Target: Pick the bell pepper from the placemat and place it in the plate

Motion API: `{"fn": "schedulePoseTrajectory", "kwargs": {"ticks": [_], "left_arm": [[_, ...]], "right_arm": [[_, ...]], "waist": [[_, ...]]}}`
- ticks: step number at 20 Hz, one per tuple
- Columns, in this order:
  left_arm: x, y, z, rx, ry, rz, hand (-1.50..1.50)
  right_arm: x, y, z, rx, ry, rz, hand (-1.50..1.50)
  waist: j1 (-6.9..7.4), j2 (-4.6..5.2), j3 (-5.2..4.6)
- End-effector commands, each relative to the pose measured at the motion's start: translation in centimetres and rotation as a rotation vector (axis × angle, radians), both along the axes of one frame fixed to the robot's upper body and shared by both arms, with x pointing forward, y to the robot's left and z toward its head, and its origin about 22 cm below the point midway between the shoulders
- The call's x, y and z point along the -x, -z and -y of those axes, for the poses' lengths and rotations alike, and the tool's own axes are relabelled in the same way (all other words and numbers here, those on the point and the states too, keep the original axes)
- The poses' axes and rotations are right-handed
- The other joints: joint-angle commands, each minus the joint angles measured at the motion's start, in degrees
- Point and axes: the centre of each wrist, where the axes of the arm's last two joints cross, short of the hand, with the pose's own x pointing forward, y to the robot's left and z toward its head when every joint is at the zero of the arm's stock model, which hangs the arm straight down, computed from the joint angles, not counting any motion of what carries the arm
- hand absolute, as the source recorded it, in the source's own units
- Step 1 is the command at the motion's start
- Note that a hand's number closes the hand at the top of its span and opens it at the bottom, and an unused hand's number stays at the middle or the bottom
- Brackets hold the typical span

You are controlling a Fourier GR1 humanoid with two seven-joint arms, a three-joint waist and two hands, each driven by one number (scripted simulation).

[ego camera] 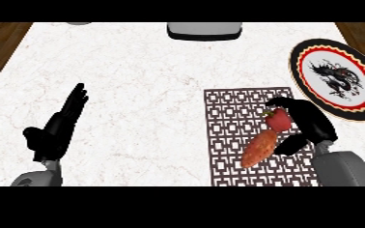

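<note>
On the brown lattice-patterned placemat [239, 125], the right hand [310, 121] curls around the small glossy red bell pepper [279, 119]: light, rigid, slippery, best gripped across its body. Left hand [61, 123] rests open.

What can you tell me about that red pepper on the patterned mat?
The bell pepper is small, glossy red, with a green stem at its upper left. It sits on the brown lattice-patterned placemat, beside an orange sweet potato that seems to touch it below. The right hand curls round its right side, fingers arching over the top.

A white marble counter [143, 77] carries a patterned placemat [231, 125] and a plate [314, 60].
</note>
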Motion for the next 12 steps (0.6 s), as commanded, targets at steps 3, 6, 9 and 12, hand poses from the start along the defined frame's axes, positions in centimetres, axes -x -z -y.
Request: {"fn": "schedulePoseTrajectory", "kwargs": {"ticks": [3, 6, 9, 12], "left_arm": [[1.1, 2.0, -0.3, 0.010, -0.015, -0.001, 0.00], [1.5, 0.9, 1.4, -0.004, -0.004, -0.012, 0.00], [-0.4, 1.1, 1.5, 0.000, -0.019, 0.016, 0.00], [0.8, 1.1, -0.3, 0.012, -0.073, -0.009, 0.00]], "right_arm": [[-0.8, 1.0, -0.6, -0.019, -0.063, 0.000, 1.50], [-0.9, 1.6, 0.0, -0.024, -0.068, 0.033, 1.50], [0.3, 1.7, -0.4, -0.007, -0.090, 0.142, 1.50], [4.5, -0.7, 13.5, 0.054, 0.249, 0.083, 1.50]], "waist": [[0.05, 0.28, 0.43], [0.17, 0.25, 0.45], [-0.28, 0.27, 0.43], [-3.47, 0.09, 0.53]]}}
